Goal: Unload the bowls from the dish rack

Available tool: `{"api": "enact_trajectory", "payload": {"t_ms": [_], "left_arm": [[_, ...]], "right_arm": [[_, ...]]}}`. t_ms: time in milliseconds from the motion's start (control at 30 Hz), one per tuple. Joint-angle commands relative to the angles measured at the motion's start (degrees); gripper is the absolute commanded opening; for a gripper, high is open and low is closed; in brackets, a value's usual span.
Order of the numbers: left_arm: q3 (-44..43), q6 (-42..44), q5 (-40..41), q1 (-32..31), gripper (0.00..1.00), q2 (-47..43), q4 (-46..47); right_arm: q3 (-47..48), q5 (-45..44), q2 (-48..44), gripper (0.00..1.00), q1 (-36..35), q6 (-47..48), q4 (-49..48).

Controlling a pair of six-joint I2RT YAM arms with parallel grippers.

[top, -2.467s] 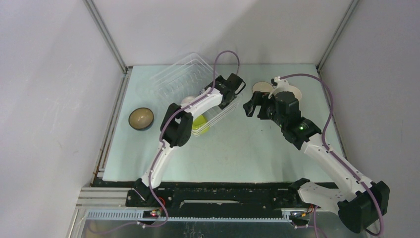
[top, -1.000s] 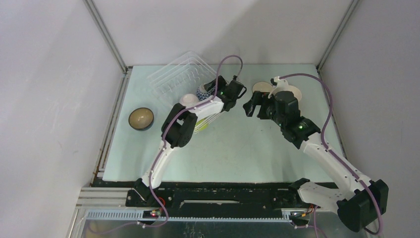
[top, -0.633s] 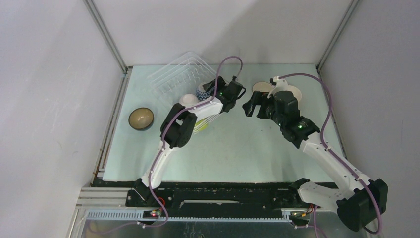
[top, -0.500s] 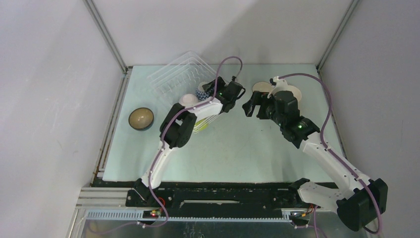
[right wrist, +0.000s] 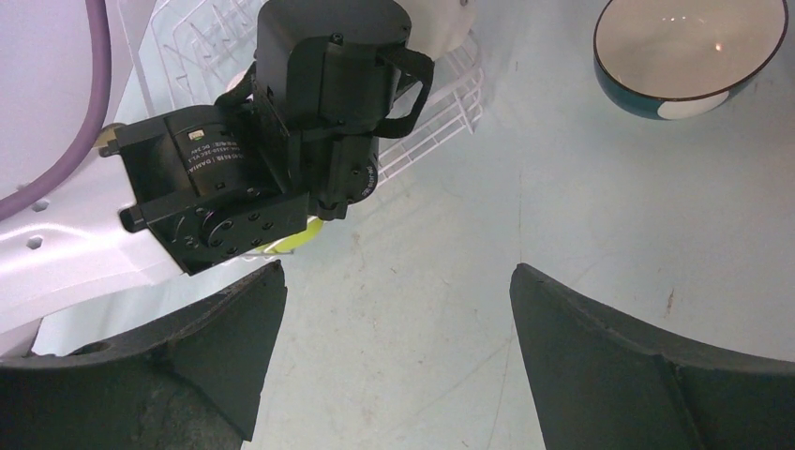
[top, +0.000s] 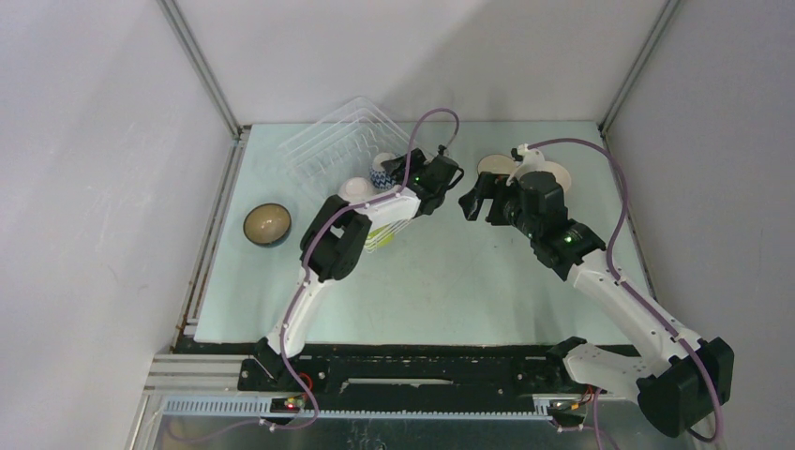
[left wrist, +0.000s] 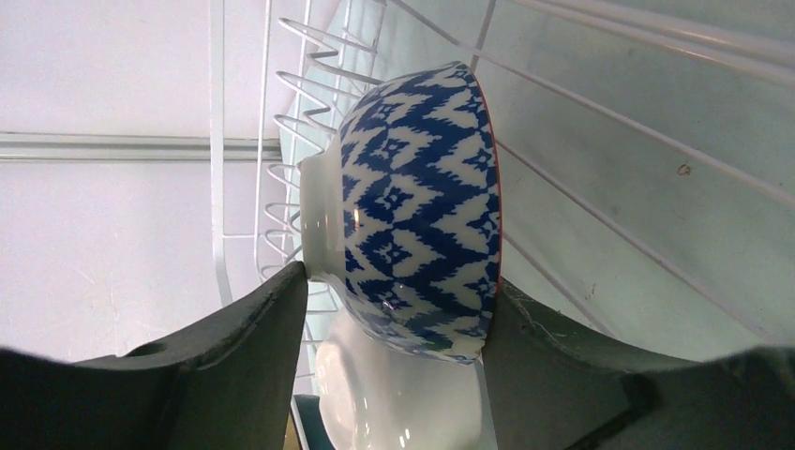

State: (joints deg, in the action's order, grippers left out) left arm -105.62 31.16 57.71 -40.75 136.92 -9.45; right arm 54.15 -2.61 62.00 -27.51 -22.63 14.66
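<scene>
The dish rack [top: 337,145], a see-through white wire basket, sits tipped at the back left. A blue-and-white patterned bowl [left wrist: 422,197] sits upside down in the rack [left wrist: 281,178]. My left gripper [left wrist: 398,281] is closing on it, one finger on the white foot and the other on the rim. From above, the left gripper [top: 401,176] is at the rack's right corner by the patterned bowl [top: 381,174]. A white bowl [top: 355,189] and a lime green bowl [top: 380,239] lie below it. My right gripper [right wrist: 398,272] is open and empty above bare table.
A dark bowl [top: 267,224] with a tan inside sits on the table at the left. Two pale-inside bowls [top: 555,174] stand behind the right gripper [top: 473,201]; one is the teal bowl [right wrist: 689,47]. Walls and metal posts close in the table on three sides.
The left gripper's fingers are closing in on the blue-and-white bowl, with the wrist edging slightly left. The right arm has not moved.
</scene>
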Motion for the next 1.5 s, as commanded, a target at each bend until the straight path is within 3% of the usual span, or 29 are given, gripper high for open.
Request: {"api": "enact_trajectory", "payload": {"t_ms": [0, 200, 733, 1467], "left_arm": [[2.00, 1.45, 3.50, -0.13, 0.65, -5.55, 3.24], [2.55, 2.52, 4.31, -0.24, 0.63, -6.59, 4.64], [3.58, 4.44, 5.24, -0.19, 0.47, -6.26, 8.36], [6.01, 16.53, 10.72, -0.07, 0.22, -3.86, 25.96]], "right_arm": [[0.08, 0.19, -0.25, 0.97, 0.35, -0.31, -1.82], [0.08, 0.17, -0.30, 0.97, 0.33, -0.30, -1.82], [0.08, 0.42, -0.56, 0.97, 0.42, -0.31, -1.69], [0.06, 0.65, -0.47, 0.97, 0.41, -0.33, -1.91]]}}
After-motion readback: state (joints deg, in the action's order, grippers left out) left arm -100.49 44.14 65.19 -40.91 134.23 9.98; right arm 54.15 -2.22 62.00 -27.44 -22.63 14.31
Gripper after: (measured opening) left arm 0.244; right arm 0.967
